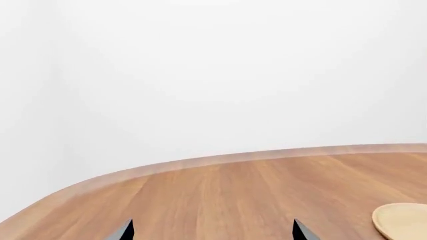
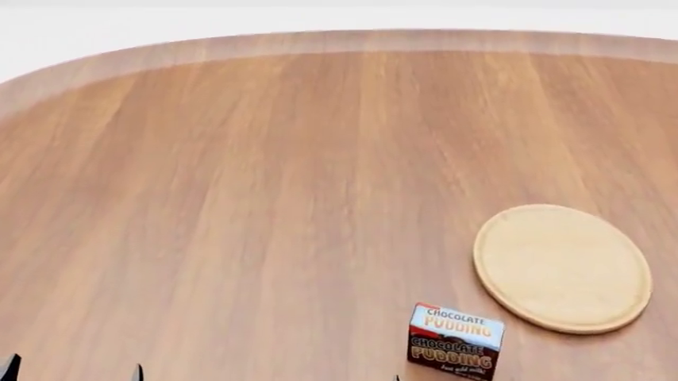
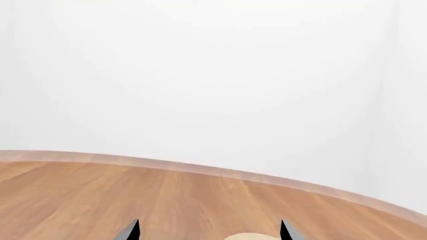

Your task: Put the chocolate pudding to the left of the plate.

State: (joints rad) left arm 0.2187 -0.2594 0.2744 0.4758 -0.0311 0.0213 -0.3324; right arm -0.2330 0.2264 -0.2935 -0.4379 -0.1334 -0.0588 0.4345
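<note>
The chocolate pudding point(image 2: 456, 341), a small brown carton with a light-blue top, stands upright on the table near the head view's lower edge. Just behind it to the right lies the plate point(image 2: 561, 267), a pale round wooden disc. The plate's rim also shows in the left wrist view point(image 1: 403, 221) and the right wrist view point(image 3: 253, 236). My left gripper point(image 2: 75, 371) is at the lower left corner, far left of the carton. It is open and empty point(image 1: 213, 231). My right gripper point(image 3: 209, 231) is open and empty too, facing the plate. The carton is out of both wrist views.
The wooden table point(image 2: 265, 198) has a rounded far edge point(image 2: 317, 40) with a plain white wall behind it. Bare tabletop stretches to the left of the plate and the carton.
</note>
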